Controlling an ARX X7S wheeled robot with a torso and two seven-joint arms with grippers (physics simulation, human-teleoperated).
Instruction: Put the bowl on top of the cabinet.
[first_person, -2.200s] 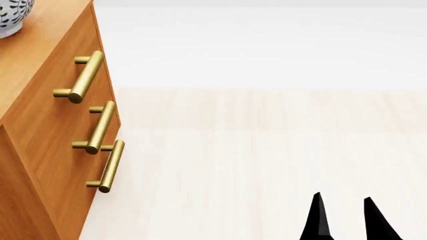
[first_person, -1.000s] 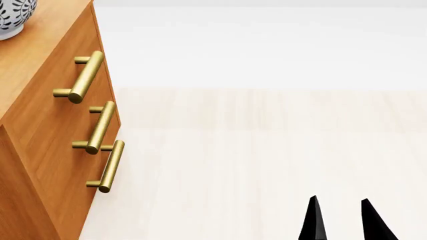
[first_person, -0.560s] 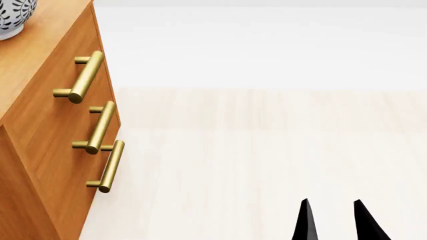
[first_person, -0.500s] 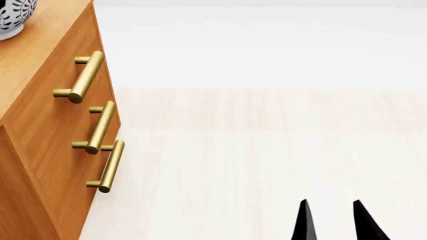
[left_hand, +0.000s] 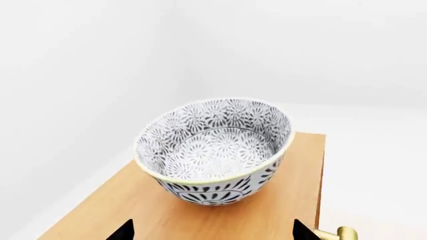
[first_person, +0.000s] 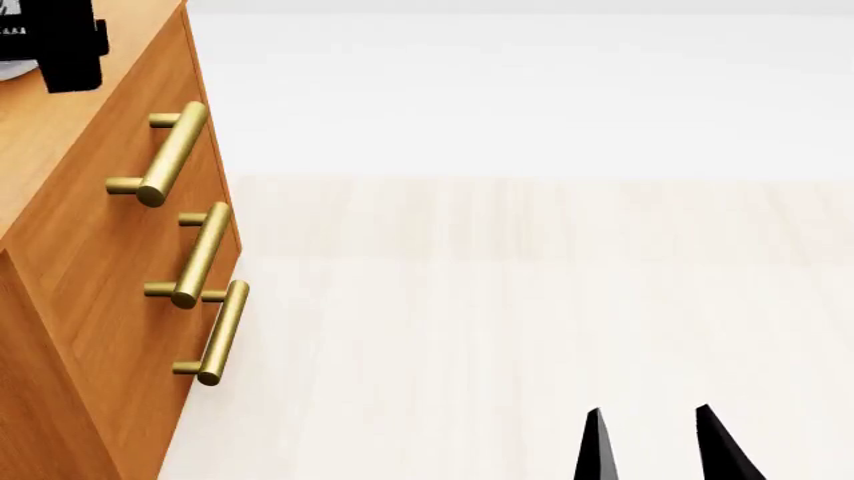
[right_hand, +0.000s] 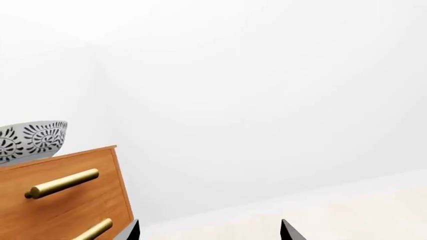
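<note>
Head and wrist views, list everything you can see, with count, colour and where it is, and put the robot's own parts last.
bowl: one, white with dense dark grey floral pattern, upright on the cabinet top near a corner.
cabinet: one, orange-brown wood with lighter top, at the head view's left.
bar handles: three, brass, on the drawer fronts.
floor: pale wood.
walls: white.
left gripper: black, jaws apart, in front of the bowl, holding nothing.
right gripper: black, jaws apart, low over the floor, empty.

Bowl (left_hand: 215, 150) upright on cabinet (left_hand: 133, 210)
</note>
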